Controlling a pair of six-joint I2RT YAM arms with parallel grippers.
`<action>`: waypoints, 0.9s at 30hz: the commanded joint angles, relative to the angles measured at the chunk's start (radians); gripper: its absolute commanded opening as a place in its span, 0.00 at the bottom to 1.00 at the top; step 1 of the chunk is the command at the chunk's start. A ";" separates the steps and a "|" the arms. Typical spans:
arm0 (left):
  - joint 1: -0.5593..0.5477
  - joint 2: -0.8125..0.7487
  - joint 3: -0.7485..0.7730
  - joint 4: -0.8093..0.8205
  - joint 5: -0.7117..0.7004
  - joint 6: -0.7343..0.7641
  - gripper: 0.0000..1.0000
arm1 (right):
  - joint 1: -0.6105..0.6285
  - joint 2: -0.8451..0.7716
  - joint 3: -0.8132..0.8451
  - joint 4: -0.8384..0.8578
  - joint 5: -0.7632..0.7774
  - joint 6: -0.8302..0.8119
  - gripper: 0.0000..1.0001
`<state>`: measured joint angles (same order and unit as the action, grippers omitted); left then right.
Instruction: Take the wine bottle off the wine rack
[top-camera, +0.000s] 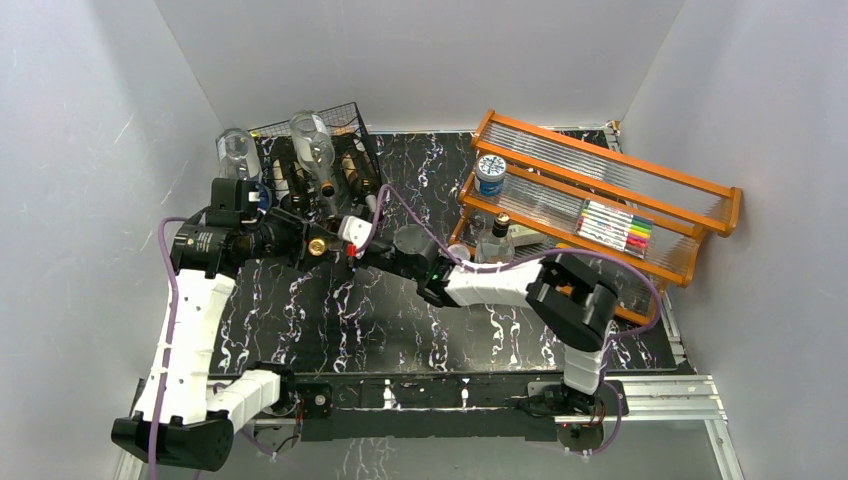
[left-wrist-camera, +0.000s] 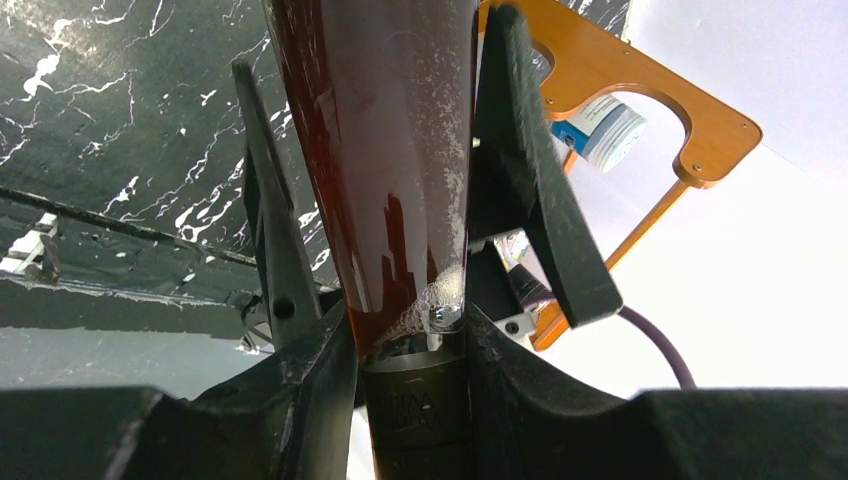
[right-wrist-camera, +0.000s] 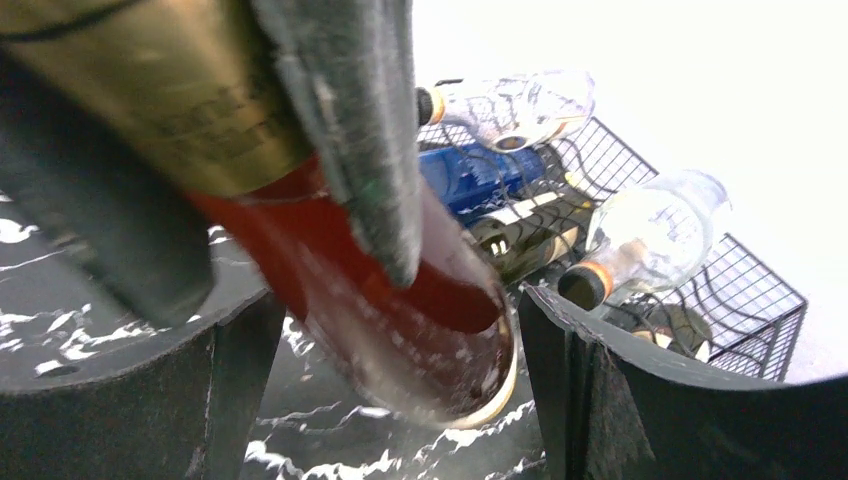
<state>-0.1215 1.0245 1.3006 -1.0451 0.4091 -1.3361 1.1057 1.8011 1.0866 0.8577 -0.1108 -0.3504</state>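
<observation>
Left hand: pinching the wine bottle by its neck.
Right hand: gaping around its base, holding nothing.
Care: we are probably needing base support, staying clear of the wine rack.

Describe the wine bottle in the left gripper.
The wine bottle is clear glass holding reddish-brown liquid with froth along one side and a gold-foiled neck. The left gripper is shut on it near the shoulder, neck up above the table, in front of the wine rack. Its base sits between the fingers of the open right gripper, untouched.
</observation>
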 joint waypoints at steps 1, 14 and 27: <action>-0.012 -0.061 0.059 0.250 0.133 0.004 0.00 | 0.001 0.096 0.096 0.242 0.048 -0.055 0.98; -0.012 -0.085 0.005 0.300 0.095 -0.003 0.76 | 0.002 0.137 0.114 0.300 0.090 0.040 0.32; -0.012 -0.068 0.057 0.334 0.031 0.244 0.98 | 0.000 -0.005 0.011 0.159 0.252 0.232 0.06</action>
<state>-0.1349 0.9562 1.2804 -0.7673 0.4549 -1.2530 1.1015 1.9335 1.0782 0.9558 0.0467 -0.2031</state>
